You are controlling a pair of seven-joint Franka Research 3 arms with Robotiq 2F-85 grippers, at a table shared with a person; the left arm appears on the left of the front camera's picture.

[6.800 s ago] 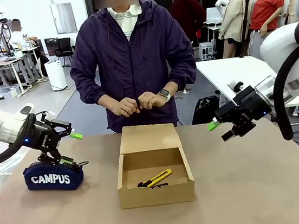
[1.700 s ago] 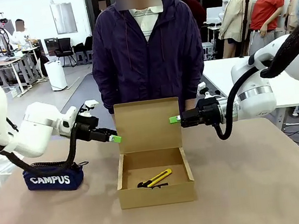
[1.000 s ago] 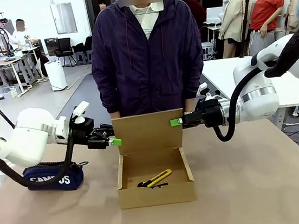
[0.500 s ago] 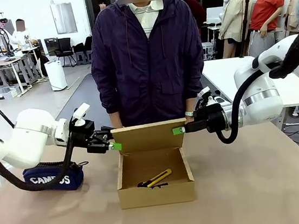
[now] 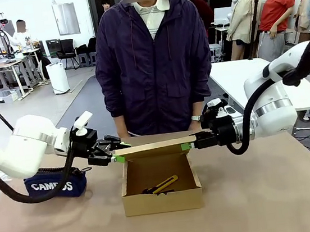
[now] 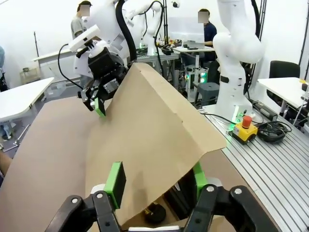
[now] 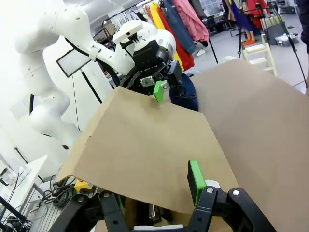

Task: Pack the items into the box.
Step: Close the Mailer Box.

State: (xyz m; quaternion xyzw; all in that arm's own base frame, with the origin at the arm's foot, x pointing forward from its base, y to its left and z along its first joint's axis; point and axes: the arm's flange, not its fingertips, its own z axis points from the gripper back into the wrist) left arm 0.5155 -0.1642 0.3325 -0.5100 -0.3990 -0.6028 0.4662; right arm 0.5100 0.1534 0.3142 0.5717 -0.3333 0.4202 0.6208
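- The left hand (image 5: 116, 156) pinches the flap lid (image 5: 154, 145) at its corner at 9 o'clock of the box; in the left wrist view the green pads (image 6: 116, 178) straddle the card edge, with a little slack by the look of it.
- The right hand (image 5: 188, 143) pinches the opposite corner at 3 o'clock, its pads on either face of the card.
- The lid still slants up over the box (image 5: 161, 190), which sits mid-bench (image 5: 266, 193) in front of the person.
- The utility knife (image 5: 164, 184) lies on the box floor, toward 6 o'clock. Whether the stapler is inside, I cannot tell.
- The CAMPUS pouch (image 5: 54, 182) rests well apart at 9 o'clock.
- Step in hand: closing the lid. Next, both hands likely need to lower together and let go evenly so the flap seats.
- Half a second ago the lid stood steeper; earlier still it was upright, and both hands have come down with it.
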